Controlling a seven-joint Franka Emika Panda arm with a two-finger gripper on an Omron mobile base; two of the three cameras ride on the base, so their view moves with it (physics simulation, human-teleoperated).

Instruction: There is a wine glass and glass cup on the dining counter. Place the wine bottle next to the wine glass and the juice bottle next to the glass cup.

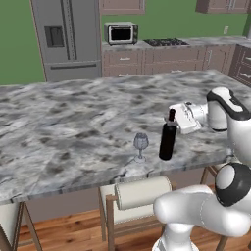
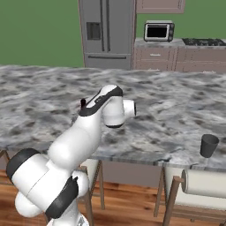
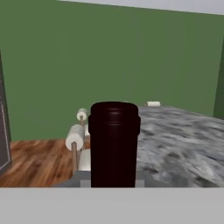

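A white-cushioned wooden stool point(image 1: 142, 192) sits nearest. Above it, the gripper point(image 1: 172, 121) is clamped on the tall dark wine bottle point(image 1: 167, 139), upright on the marbled dining counter point(image 1: 73, 127), just beside the small clear stemmed wine glass point(image 1: 140, 145).

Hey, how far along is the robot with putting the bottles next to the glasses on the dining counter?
About halfway. The wine bottle stands upright on the dining counter right beside the wine glass, so that half looks done, though the gripper is shut on its neck and has not let go. Left: the juice bottle has to go by the glass cup, which stands alone near the counter's edge.
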